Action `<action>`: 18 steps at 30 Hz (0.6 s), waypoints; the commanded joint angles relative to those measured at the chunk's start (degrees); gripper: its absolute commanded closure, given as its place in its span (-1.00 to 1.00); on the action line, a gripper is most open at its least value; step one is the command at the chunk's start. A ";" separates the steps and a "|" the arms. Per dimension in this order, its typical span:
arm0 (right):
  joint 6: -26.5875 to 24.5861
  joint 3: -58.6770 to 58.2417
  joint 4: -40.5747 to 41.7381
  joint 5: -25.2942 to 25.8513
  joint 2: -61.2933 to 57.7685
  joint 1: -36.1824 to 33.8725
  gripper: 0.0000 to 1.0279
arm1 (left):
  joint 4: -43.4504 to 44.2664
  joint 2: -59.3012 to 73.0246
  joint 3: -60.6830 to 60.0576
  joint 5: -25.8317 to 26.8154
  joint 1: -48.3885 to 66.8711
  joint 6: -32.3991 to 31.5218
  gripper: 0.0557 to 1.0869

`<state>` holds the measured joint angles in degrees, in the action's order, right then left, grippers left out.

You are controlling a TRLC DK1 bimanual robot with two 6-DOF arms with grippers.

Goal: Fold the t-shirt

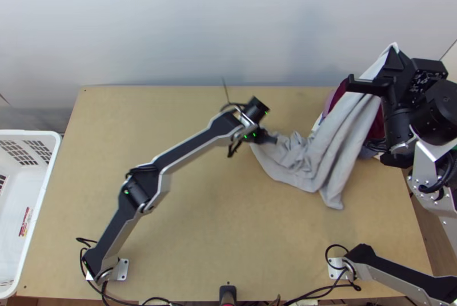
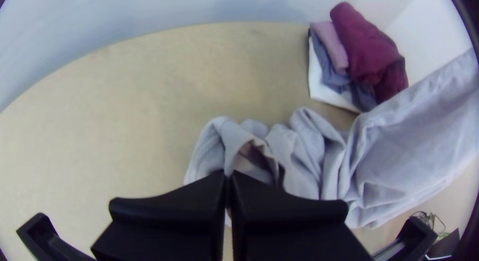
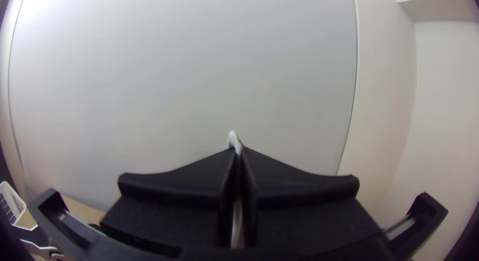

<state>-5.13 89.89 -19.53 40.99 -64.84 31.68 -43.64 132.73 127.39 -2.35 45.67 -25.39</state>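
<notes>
Plainly, the white basket (image 1: 28,133) bears red print (image 1: 25,222).

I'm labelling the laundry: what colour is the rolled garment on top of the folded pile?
Dark wine red; the left wrist view shows it best.

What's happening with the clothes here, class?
A light grey t-shirt is being held in two places. The robot's right tool has one part raised, towards the far right, while its left tool pinches another part low over the table. The shirt slopes down between them, its lower part bunched, so it isn't folded yet. A pile of other cloths lies near the far right corner.
</notes>
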 commanded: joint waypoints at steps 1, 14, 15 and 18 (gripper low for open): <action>-0.24 2.05 0.11 0.05 -0.73 0.31 0.95 | 0.22 -8.10 0.22 -0.81 -5.06 -1.42 0.92; -4.37 8.81 -0.60 0.40 -1.61 3.56 0.95 | 5.32 -24.62 5.59 -7.58 -19.92 -1.07 0.92; -4.37 8.81 -2.09 0.40 -1.52 4.00 0.95 | 6.64 -25.94 5.59 -8.46 -21.15 -0.28 0.92; -0.94 8.64 -10.79 0.32 -1.17 6.29 0.95 | 9.45 -29.10 5.59 -12.06 -23.96 2.27 0.92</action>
<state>-8.36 97.36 -21.26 41.17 -66.17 34.59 -39.18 111.02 131.66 -9.28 28.75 -26.09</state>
